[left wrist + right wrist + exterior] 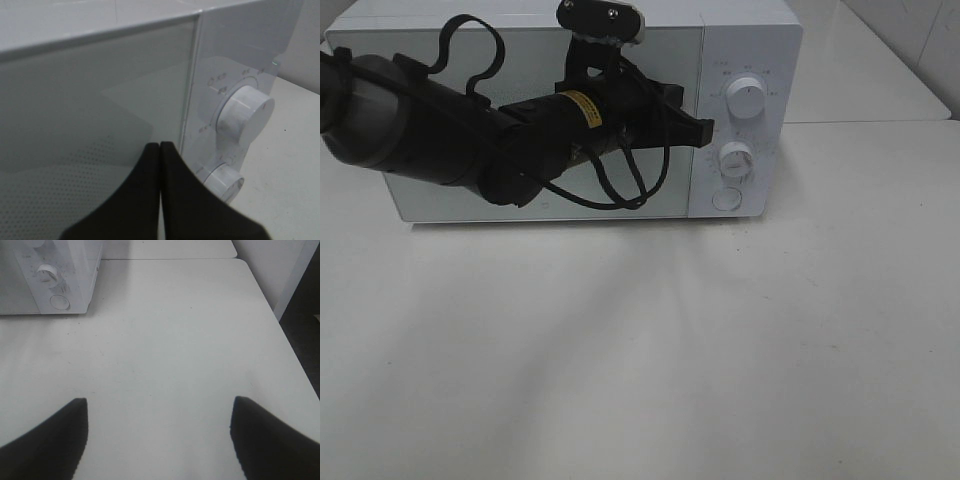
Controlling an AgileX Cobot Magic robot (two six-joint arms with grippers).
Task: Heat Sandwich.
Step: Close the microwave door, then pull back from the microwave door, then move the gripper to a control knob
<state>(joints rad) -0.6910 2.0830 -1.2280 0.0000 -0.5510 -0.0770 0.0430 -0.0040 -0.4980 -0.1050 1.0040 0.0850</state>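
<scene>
microwave case (pixel 750 30): glossy white | door (pixel 90 100): shiny glass, dotted mesh | knob (pixel 245 112) at door's 3 o'clock: smooth plastic | table (pixel 720 350): matt

Microwave (pixel 672 60) (door shut) blocks the rear; bare table (pixel 650 350) in front allows passage.

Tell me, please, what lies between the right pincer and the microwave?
Nothing but bare white tabletop: in the right wrist view, the stretch from the open right pincer to the microwave holds no object.
</scene>
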